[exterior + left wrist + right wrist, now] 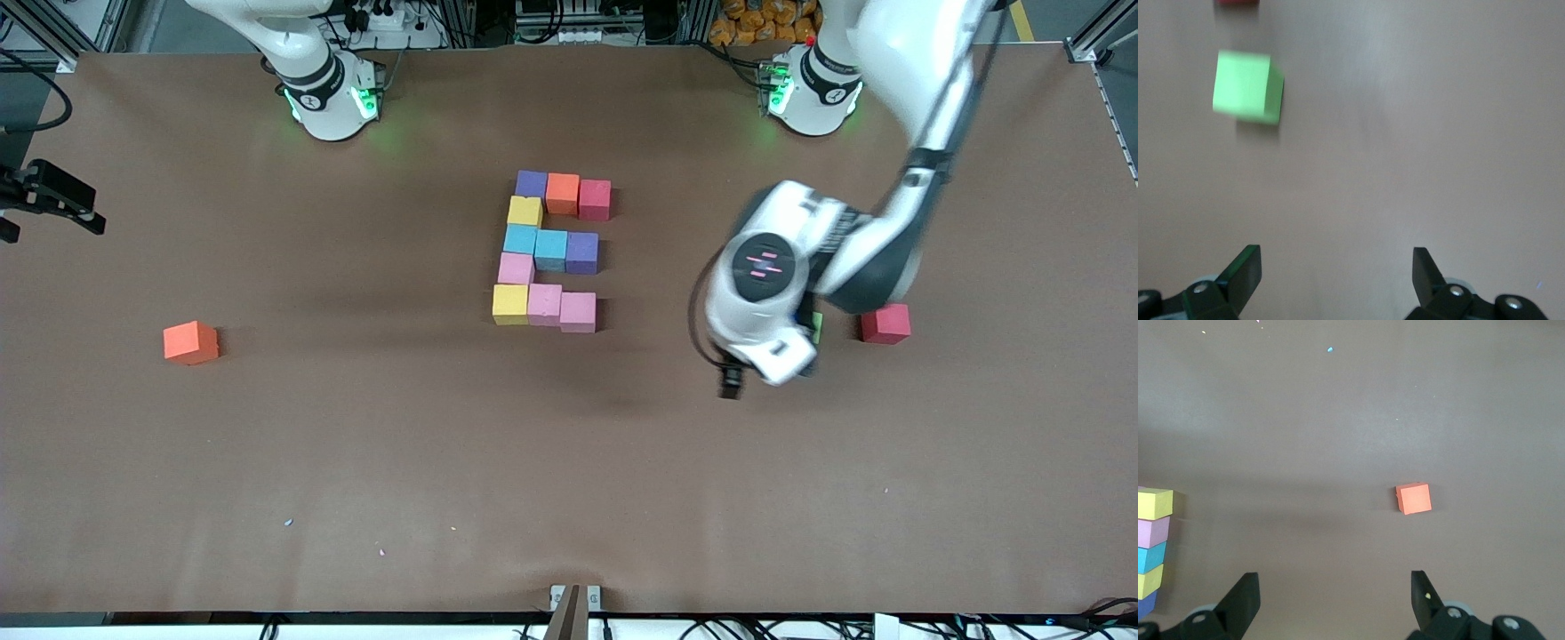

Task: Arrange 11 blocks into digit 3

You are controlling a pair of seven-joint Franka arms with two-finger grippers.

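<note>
Centrally on the table [356, 462] the digit 3 [553, 252] is laid out in eleven abutting blocks, its long axis running from near the front camera toward the arm bases. Three three-cube bars project toward the left arm's end; the joining spine lies toward the right arm's end. Apart from it are seen a loose orange cube [190, 342], a loose red cube [885, 324] and a green cube [1247, 87]. No container is involved. The left gripper [1337, 273] is held released near the green cube. The right gripper [1335, 597], also released, is held waiting above the table.
</note>
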